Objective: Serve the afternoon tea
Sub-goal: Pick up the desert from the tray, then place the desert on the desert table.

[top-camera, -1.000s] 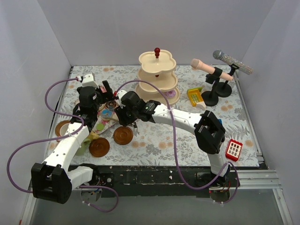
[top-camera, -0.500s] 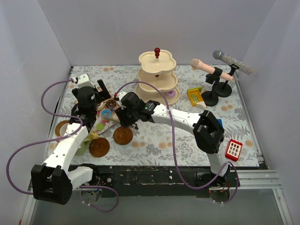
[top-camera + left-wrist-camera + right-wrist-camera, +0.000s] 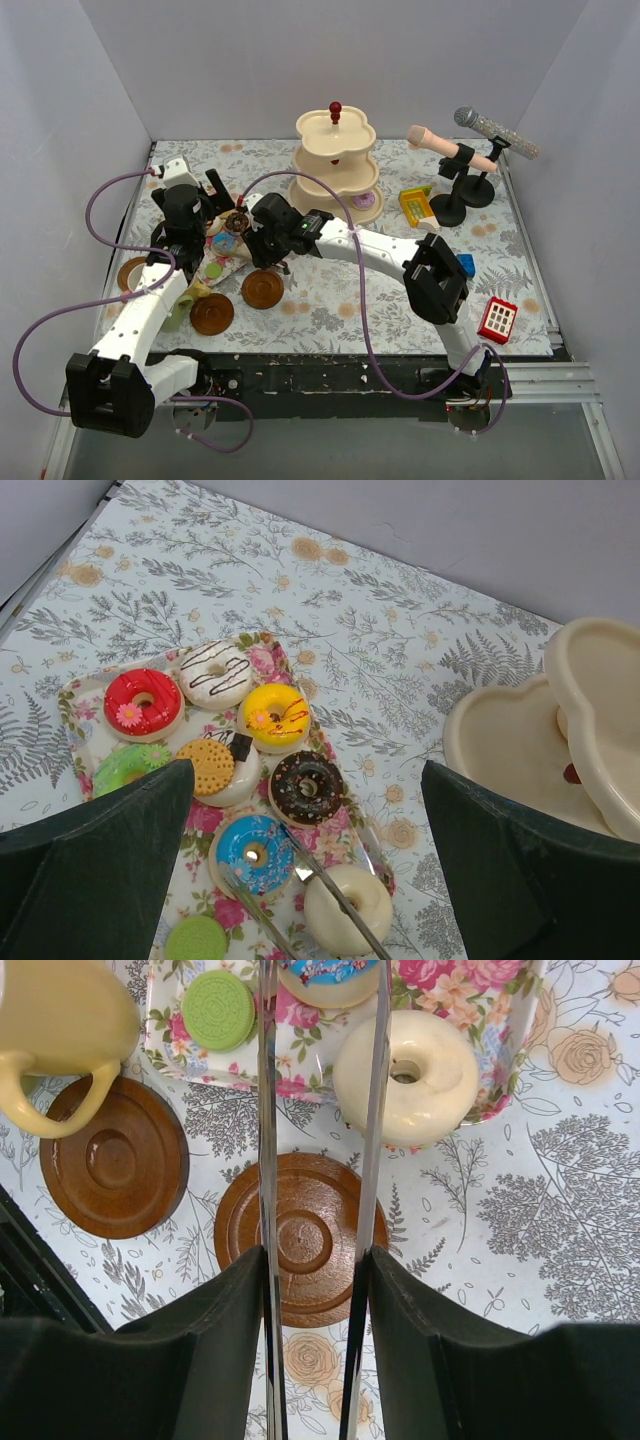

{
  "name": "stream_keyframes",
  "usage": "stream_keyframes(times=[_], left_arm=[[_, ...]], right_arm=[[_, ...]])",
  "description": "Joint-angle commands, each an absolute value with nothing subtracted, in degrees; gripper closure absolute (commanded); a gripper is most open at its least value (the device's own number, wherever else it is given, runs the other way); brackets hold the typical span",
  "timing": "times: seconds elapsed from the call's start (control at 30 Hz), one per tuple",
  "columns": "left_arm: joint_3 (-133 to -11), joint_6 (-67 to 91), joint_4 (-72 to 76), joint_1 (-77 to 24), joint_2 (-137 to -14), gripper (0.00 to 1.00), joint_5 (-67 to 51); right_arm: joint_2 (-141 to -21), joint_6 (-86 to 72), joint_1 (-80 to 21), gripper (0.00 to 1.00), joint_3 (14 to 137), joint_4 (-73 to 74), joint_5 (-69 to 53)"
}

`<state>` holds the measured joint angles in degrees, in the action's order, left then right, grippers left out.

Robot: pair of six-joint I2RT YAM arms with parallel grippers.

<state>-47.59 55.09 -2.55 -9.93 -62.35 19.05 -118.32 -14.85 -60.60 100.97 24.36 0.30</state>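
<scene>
The blue-iced donut (image 3: 256, 852) lies toward the 5 o'clock end of the floral tray (image 3: 212, 818). A chocolate donut (image 3: 306, 785) sits just beside it at 1 o'clock and a white donut (image 3: 347, 910) at 4 o'clock. The two blades of the metal tongs (image 3: 375, 1110) stand one on either side of the blue one. Whether they already press on it cannot be told.

The right gripper (image 3: 315, 1260) is pinching the tongs, with a finger laid against the outside of each blade. The left gripper (image 3: 305, 768) is spread wide and holds nothing, and it hovers above the same tray.

Further out, the cream three-tier stand (image 3: 337, 165) rises at about 2 o'clock from the tray, well apart from it. In the right wrist view a yellow cup (image 3: 60, 1030) rests by one brown saucer (image 3: 115, 1165), at 9 o'clock from the tongs.

The step in hand looks like taking a donut with the tongs to carry it to the stand. The next move probably calls for squeezing the blades until the donut is held firmly. It should then be lifted straight up, clear of its close neighbours, before swinging toward the stand. The path must clear the left arm and the rims of the tiers.
</scene>
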Motion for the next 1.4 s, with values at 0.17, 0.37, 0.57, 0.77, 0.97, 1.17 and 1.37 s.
stream_keyframes(times=[0.17,0.37,0.57,0.77,0.97,1.17,1.37], left_arm=[[-48.34,54.4,-2.02,-9.84,-60.21,0.02,19.6],[-48.43,54.4,-2.11,-9.84,-60.12,0.02,20.21],[-48.43,54.4,-2.2,-9.84,-60.12,0.02,20.13],[-48.43,54.4,-2.2,-9.76,-60.21,0.02,20.21],[-48.34,54.58,-2.11,-9.84,-60.38,0.02,20.3],[-48.25,54.67,-2.02,-9.84,-60.64,0.02,19.69],[-48.34,54.93,-2.02,-9.84,-60.91,0.02,18.9]], right_arm=[[-117.52,-13.71,-60.82,0.7,106.7,24.0,-1.67],[-111.19,-13.27,-60.73,0.71,103.1,20.75,1.56],[-106.62,-13.45,-59.59,0.72,98.97,19.86,2.46],[-102.05,-13.18,-57.75,0.73,92.91,20.3,5.01],[-94.23,-13.27,-54.76,0.73,82.72,20.3,7.99],[-87.37,-14.15,-51.42,0.73,74.11,19.69,10.98],[-84.81,-15.12,-46.15,0.73,67.59,15.65,9.94]])
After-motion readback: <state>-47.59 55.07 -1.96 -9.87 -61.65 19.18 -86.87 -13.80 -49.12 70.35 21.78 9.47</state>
